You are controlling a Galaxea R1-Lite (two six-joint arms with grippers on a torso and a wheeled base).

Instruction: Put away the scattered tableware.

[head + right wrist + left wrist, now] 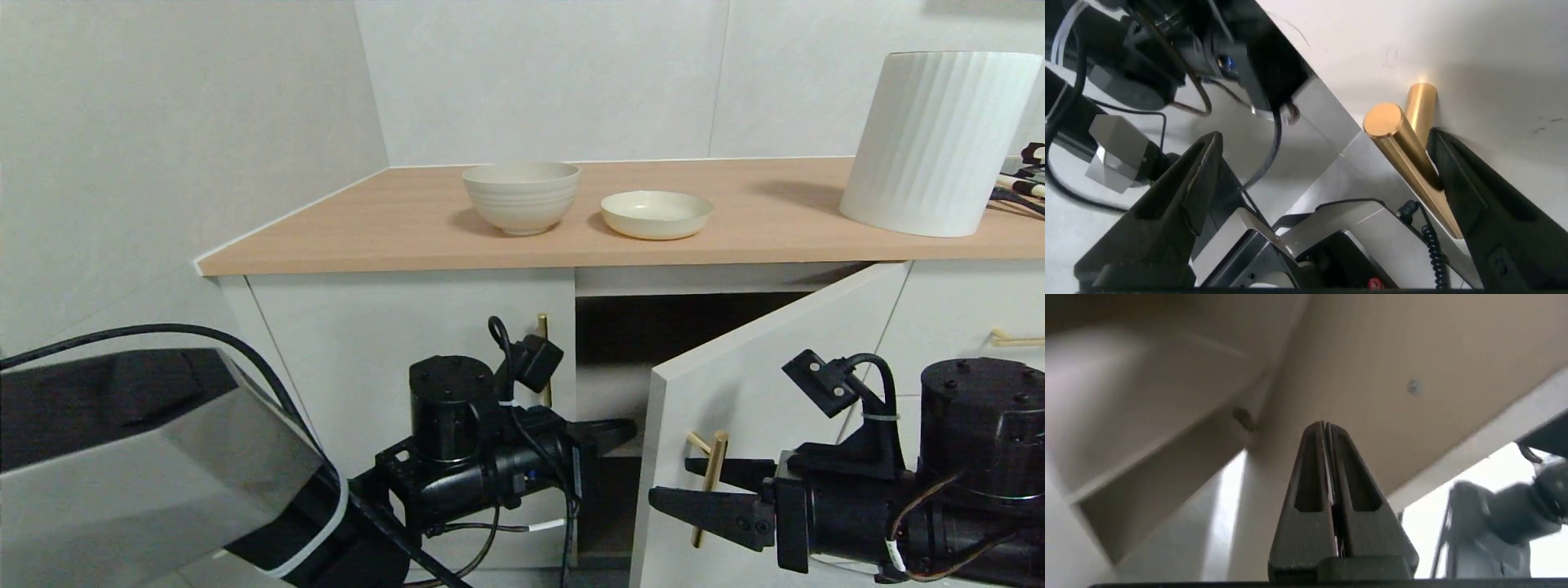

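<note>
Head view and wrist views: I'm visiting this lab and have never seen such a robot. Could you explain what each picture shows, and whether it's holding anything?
This is a robot with two arms. The head view comes from a camera on its head, looking down at a wooden counter. On it stand a bowl, a shallow dish and a tall white ribbed cylinder. The other two pictures come from a camera on each wrist. The left gripper has its fingers pressed together and sits at the dark cabinet opening. The right gripper is open, with the gold handle of the swung-out cabinet door between its tips. Neither holds anything.
</note>
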